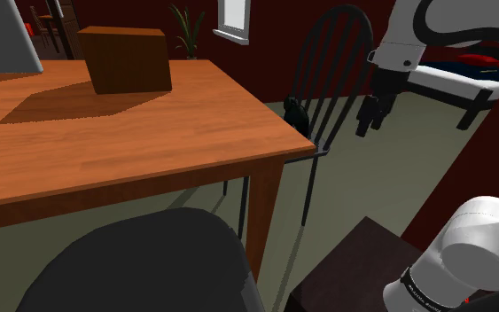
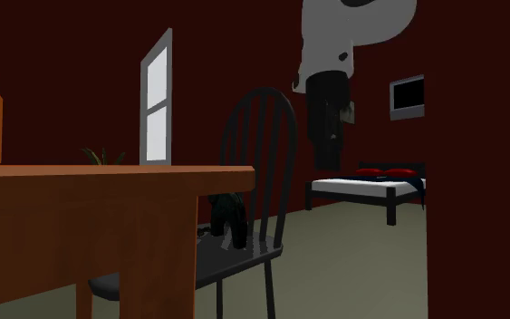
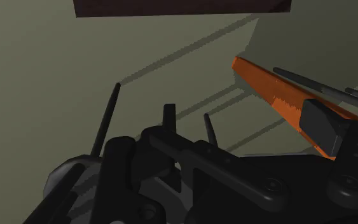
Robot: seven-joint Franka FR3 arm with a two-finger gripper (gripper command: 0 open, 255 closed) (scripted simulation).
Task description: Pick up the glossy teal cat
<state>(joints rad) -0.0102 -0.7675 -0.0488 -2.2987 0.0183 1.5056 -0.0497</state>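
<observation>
The cat (image 1: 294,112) is a small figure that looks very dark, almost black. It stands on the seat of a black spindle-back chair (image 1: 331,66) tucked against the table's corner. In the second exterior view the cat (image 2: 228,217) stands upright on the chair seat (image 2: 235,258), just past the table leg. My gripper (image 1: 370,124) hangs in the air beyond the chair back, to the shoulder view's right of the cat and higher than it. Its fingers stand a little apart with nothing between them. The gripper (image 2: 325,161) points down, above and behind the chair.
An orange wooden table (image 1: 150,133) carries a brown box (image 1: 125,58). Its edge (image 3: 279,95) also runs through the wrist view. A bed (image 2: 366,188) stands at the back against a dark red wall. A window (image 2: 156,100) and a plant (image 1: 186,31) lie beyond the table.
</observation>
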